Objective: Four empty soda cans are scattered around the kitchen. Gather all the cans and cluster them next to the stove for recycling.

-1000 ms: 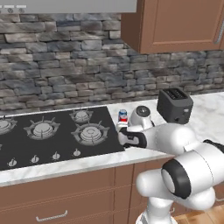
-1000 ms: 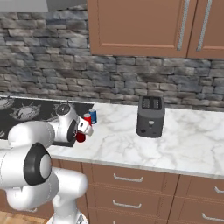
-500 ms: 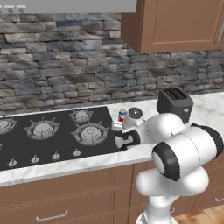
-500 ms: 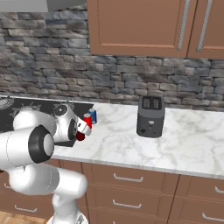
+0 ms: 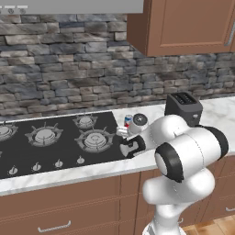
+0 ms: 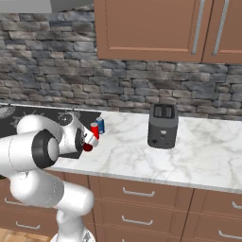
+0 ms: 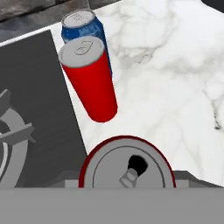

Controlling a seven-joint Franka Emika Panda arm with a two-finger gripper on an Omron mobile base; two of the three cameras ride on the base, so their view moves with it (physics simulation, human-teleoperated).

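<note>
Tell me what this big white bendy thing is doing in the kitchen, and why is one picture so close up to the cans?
The white thing is a robot arm. Two pictures come from cameras riding behind it, one on its left side and one on its right. The close-up comes from a camera on its hand, looking down past its fingers. On the marble counter, beside the black stove, stand a red can and a blue can. Further along sits a dark toaster. In the close-up, the round silver top with a dark red rim at the bottom is a third can, sitting between the fingers, so the hand seems to be holding it above the counter near the other two.
</note>
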